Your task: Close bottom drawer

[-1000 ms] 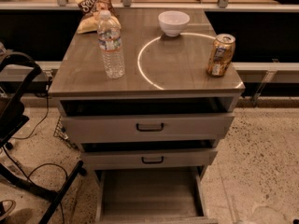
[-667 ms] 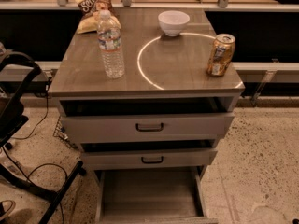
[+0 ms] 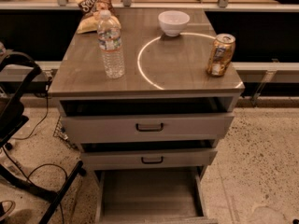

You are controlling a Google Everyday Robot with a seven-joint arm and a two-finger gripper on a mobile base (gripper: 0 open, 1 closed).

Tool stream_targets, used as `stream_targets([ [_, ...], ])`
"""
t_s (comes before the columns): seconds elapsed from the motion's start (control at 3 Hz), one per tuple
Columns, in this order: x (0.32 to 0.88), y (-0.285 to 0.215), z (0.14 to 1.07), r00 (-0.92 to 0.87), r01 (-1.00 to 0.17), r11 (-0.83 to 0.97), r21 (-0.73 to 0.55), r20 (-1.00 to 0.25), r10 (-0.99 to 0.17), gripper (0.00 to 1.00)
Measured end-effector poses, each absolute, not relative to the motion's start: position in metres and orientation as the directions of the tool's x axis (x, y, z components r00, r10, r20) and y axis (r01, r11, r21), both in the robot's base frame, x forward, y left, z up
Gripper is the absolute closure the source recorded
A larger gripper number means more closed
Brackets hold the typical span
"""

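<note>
Trouble begins with what you cannot see: the gripper is nowhere in this view, so you cannot tell whether it is wide, narrow or holding anything, nor how it lines up with the work. The bottom drawer [image 3: 149, 195] sits at the foot of the cabinet, pulled far out toward the camera. Its grey tray is bare, its front is cut by the lower edge of the view, and its handle does not show.

All 3 drawers stand open. The top drawer [image 3: 187, 125] and middle drawer [image 3: 187, 158] are each out a little, just above the back of the tray. If you bring the arm down from above, it may well catch the middle front, or push that one shut instead of the one you want. A push off to 1 side could skew the drawer on its runners and jam it. A hard shove could shake the cabinet: the bottle [image 3: 110, 45] is tall and narrow and likeliest to tip, and the can [image 3: 221, 55] stands near the right edge of the top. The bowl [image 3: 174, 22] and chip bag [image 3: 95, 6] at the back look less exposed. On the floor to the left, a black frame [image 3: 18, 125] and loose cables [image 3: 42, 169] could snag the base as you drive in.

Compared with the earlier frames, nothing has shifted: same drawer gaps, same items, no arm.
</note>
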State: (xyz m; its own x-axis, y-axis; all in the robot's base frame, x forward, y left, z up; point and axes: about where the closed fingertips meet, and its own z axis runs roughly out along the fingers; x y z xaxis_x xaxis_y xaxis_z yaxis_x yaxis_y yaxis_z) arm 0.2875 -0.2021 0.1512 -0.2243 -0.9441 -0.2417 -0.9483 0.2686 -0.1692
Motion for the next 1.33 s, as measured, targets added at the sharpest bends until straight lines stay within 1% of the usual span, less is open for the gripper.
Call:
stream_targets([
  [0.67,0.336,-0.172,0.113,-0.104,-0.931,0.153,-0.331,-0.159,-0.982,1.00],
  [1.0,0.376,-0.136,0.110,-0.021,-0.910,0.071,-0.409,-0.126,-0.992,1.00],
  [1.33,0.379,-0.132,0.111,-0.011,-0.907,0.061,-0.416,-0.123,-0.992,1.00],
])
